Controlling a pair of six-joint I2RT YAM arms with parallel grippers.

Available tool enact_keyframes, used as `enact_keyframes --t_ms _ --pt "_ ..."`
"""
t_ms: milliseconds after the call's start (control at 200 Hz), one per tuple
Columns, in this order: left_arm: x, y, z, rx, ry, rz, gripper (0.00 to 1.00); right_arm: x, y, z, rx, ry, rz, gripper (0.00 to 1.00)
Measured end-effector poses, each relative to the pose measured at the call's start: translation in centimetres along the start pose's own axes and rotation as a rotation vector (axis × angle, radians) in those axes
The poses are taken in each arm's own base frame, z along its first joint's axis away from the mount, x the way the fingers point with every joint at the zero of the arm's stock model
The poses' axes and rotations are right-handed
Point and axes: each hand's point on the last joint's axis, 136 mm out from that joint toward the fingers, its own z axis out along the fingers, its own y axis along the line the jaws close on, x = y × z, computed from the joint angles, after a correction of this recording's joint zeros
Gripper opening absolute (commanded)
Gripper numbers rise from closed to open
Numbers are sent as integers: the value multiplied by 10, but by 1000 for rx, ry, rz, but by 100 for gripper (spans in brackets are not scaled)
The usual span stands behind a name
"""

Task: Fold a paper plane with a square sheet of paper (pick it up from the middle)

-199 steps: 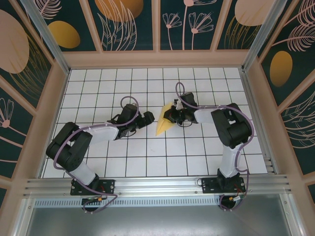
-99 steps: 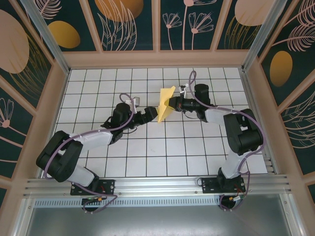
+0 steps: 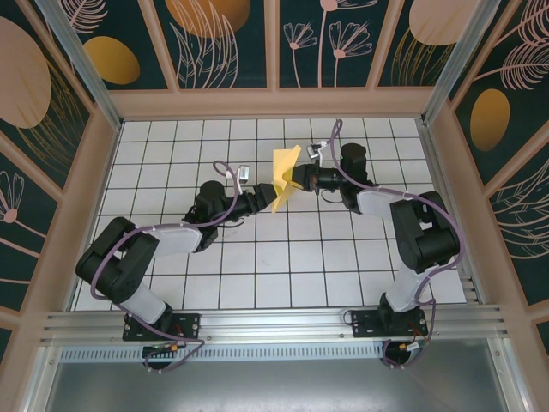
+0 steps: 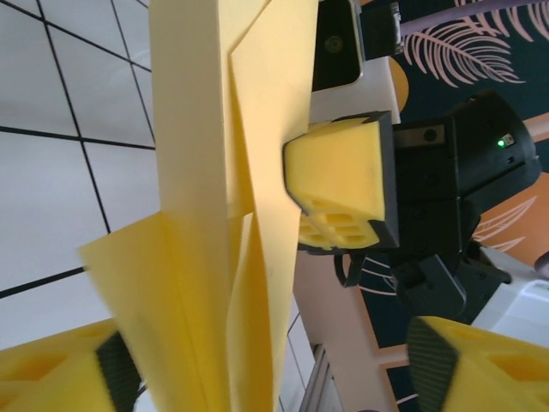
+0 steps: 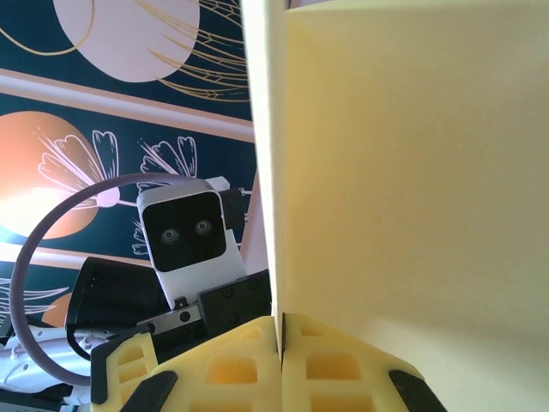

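Note:
The square sheet of paper stands folded into a narrow, pointed yellow paper plane (image 3: 282, 177), held upright in the air over the back middle of the table. My right gripper (image 3: 295, 178) is shut on its right edge; in the right wrist view its pads (image 5: 280, 343) meet on the paper (image 5: 412, 172). My left gripper (image 3: 265, 198) reaches in from the left at the paper's lower tip. In the left wrist view the left gripper (image 4: 270, 365) stands open, its fingers wide apart either side of the hanging folds (image 4: 223, 215). The right gripper's pads (image 4: 343, 189) pinch the paper just beyond.
The white grid table (image 3: 257, 275) lies below both arms. Dark patterned walls (image 3: 60, 129) with wooden frames enclose it on three sides. An aluminium rail (image 3: 274, 326) carrying the arm bases runs along the near edge.
The right gripper carried the paper straight up. The left arm followed to the paper's lower tip, and its jaws narrowed slightly around the folds.

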Motion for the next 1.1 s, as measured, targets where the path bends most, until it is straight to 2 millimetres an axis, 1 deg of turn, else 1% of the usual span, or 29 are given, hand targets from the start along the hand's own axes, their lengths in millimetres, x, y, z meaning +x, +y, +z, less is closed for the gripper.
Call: enact_keyframes --t_ms 5,90,150,215,350,430,475,555,590,630,716,796,841,941,1006,1101 --pt "0 0 0 2 0 2 67 0 0 0 0 0 0 4" --pt "-1 -4 0 17 -5 -3 55 1 1 1 -4 5 6 4" --pt "-2 -5 0 22 -6 0 49 3 2 2 -7 11 9 4" --pt "-3 -6 0 24 -12 1 38 3 2 2 -8 12 12 5" --pt "-6 -5 0 19 -26 1 21 3 2 2 -7 12 16 7" --pt "-6 -4 0 12 -29 0 11 3 1 2 -3 14 22 12" --pt "-6 -2 0 4 -30 4 8 4 -1 2 4 17 20 20" --pt "-5 3 0 -17 -31 8 6 3 -7 1 29 13 29 34" --pt "-5 7 0 -35 -31 9 6 2 -12 -2 48 4 34 41" --pt "-4 12 -1 -62 -28 17 6 -1 -17 -7 80 -15 45 46" --pt "-4 25 -3 -149 -25 35 6 -10 -27 -22 157 -77 37 54" --pt "-11 38 -5 -266 -28 77 7 -19 -34 -38 247 -146 27 62" --pt "-17 44 -7 -335 -36 101 7 -23 -37 -46 296 -180 9 65" --pt "-35 56 -14 -522 -60 167 7 -27 -42 -57 390 -232 -23 67" --pt "-48 62 -24 -663 -83 211 7 -28 -48 -64 453 -259 -34 68" --pt "-61 67 -37 -857 -107 275 7 -29 -61 -73 537 -287 -34 68"
